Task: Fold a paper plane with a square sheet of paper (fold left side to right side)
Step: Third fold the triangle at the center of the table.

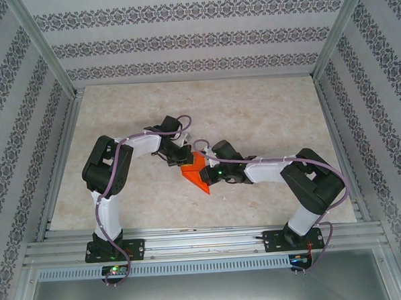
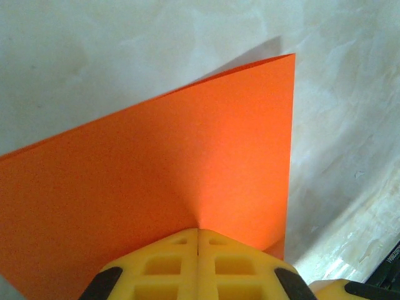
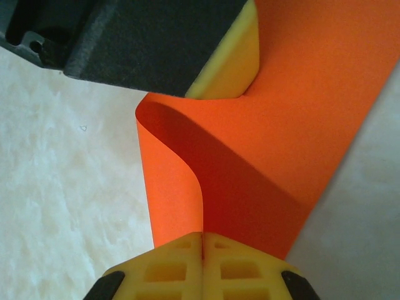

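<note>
Left gripper (image 1: 180, 155): in your left wrist view (image 2: 198, 236), the two yellow pads (image 2: 164, 265) were pressed together, pinching the near edge of the square sheet of paper (image 2: 187, 175).
Right gripper (image 1: 209, 174): in your right wrist view (image 3: 203, 240), the pads (image 3: 240, 269) met along one seam, clamped on an edge of the sheet (image 3: 300, 125).
Sheet, ahead of the left tool: the orange sheet fanned out forward from the fingertips, bent in a soft buckle. Its far corner pointed up and to the right, and it cast a shadow on the table (image 2: 94, 56).
Sheet, ahead of the right tool: one layer curled up and leftward from the fingertips in a soft, uncreased bend. The rest ran forward and to the right as a flat band.
Opposite tool: the left gripper (image 3: 226, 65) stood directly ahead of your right fingertips, with its yellow pad on the sheet's left edge.
Overhead relation: the sheet (image 1: 196, 172) hung between the two tool tips, which faced each other closely over the pale table (image 1: 266, 113).
</note>
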You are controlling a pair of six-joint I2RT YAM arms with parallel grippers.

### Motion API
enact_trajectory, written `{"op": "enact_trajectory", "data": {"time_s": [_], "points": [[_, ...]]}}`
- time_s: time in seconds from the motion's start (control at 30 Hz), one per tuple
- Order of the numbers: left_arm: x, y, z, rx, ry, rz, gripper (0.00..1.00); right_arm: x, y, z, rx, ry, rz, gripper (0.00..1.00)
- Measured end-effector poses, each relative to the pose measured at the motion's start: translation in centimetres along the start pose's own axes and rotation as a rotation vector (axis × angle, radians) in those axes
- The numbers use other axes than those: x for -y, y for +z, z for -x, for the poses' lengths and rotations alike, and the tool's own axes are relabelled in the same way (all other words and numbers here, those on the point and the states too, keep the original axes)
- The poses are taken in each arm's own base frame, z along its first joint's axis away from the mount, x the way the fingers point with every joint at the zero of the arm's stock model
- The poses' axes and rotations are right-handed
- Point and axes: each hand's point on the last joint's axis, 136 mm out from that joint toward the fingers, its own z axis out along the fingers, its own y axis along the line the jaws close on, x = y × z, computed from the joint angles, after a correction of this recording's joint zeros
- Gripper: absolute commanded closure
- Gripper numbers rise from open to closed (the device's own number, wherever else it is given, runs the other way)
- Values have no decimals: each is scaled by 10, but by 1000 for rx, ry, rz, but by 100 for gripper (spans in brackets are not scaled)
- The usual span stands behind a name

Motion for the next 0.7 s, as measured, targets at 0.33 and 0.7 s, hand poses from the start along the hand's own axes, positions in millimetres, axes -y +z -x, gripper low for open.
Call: {"op": "enact_trajectory", "data": {"time_s": [0.33, 0.7], "points": [[0, 0, 0, 0, 1, 0, 100, 5, 2, -4, -16, 6, -21, 100], [0, 0, 0, 0, 1, 0, 100, 6, 4, 2, -8, 3, -28, 100]]}}
